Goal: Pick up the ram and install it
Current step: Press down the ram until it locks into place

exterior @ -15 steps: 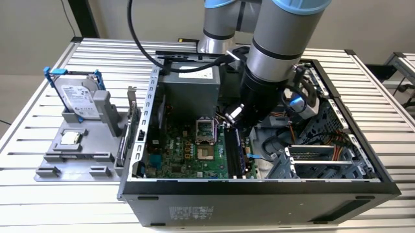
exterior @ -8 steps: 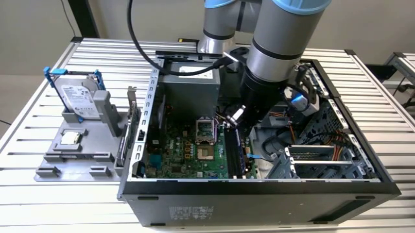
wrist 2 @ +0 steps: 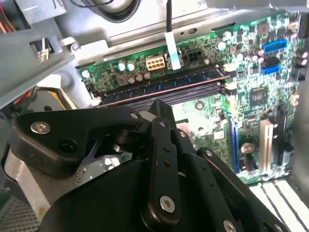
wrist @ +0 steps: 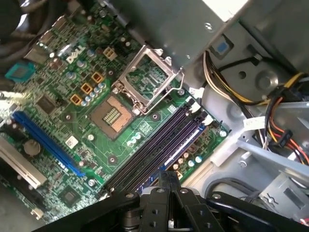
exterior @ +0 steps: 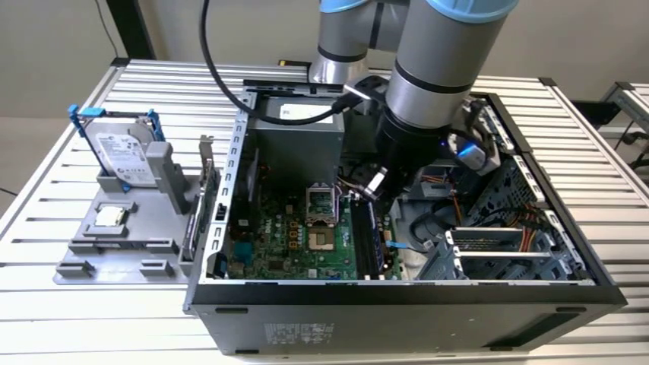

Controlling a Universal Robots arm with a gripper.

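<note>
Black pincer (wrist 2: pixel 159 108) fills our foreground — fingers pressed together, holding nothing — just above the ram (wrist 2: pixel 164 87), which we see seated in a slot on the motherboard (wrist: pixel 63 87) inside the case (exterior: pixel 406 304).

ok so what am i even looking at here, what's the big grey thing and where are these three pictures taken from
The grey tube is a robot arm reaching into an open computer case on a slatted table. The exterior view looks from outside; both wrist views ride on the arm, looking past its black claw at the green motherboard. The thin blue ram sits on that board near the claw. A hard drive stands beside the case.
</note>
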